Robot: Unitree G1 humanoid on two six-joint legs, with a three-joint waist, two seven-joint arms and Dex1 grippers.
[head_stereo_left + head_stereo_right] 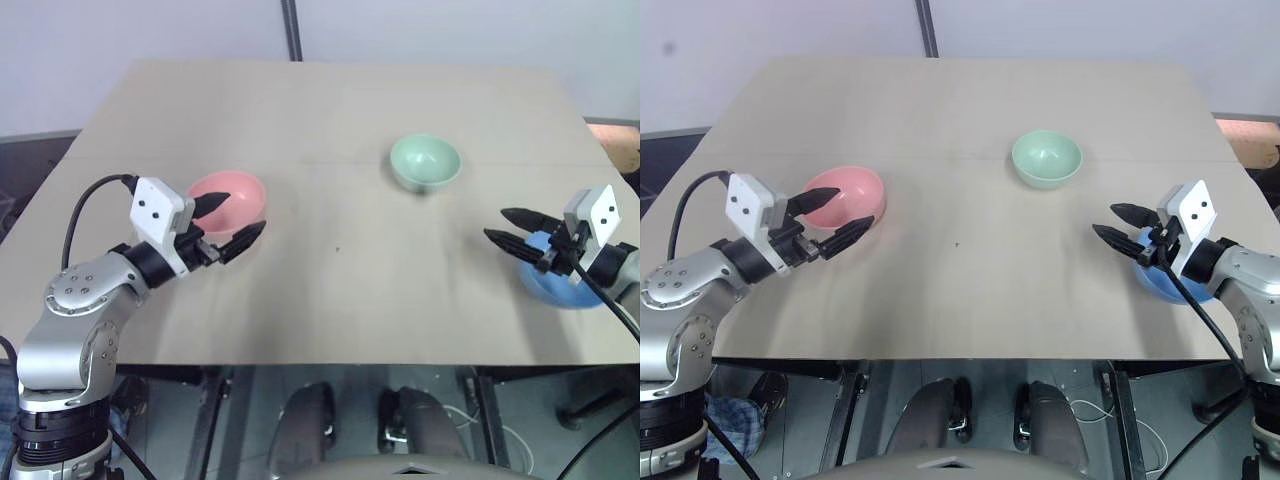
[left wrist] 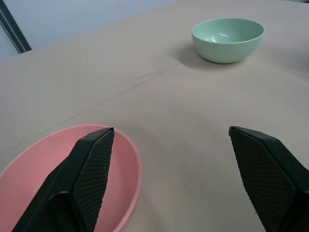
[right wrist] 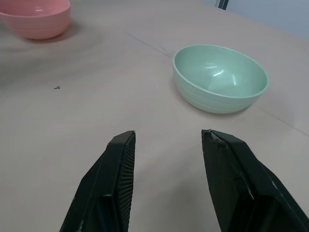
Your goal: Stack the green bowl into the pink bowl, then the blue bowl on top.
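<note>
Nothing stacked yet. Green bowl [image 1: 425, 162] sits at table's one o'clock, pink bowl [image 1: 228, 197] at nine, blue bowl [image 1: 560, 278] at four. Left gripper [image 1: 228, 220] and right gripper [image 1: 510, 227] both gape, empty.

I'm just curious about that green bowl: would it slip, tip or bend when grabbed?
The green bowl looks rigid, so probably no bending. Its glossy, smooth wall may slip between fingers. It sits upright on a narrower base, so a push at the rim might tip it; it looks small and likely light.

A bare test room or lab is showing: a plain tan surface [image 1: 340, 300], blank pale walls [image 1: 150, 25], loose cables [image 1: 1120, 425] trailing underneath.
</note>
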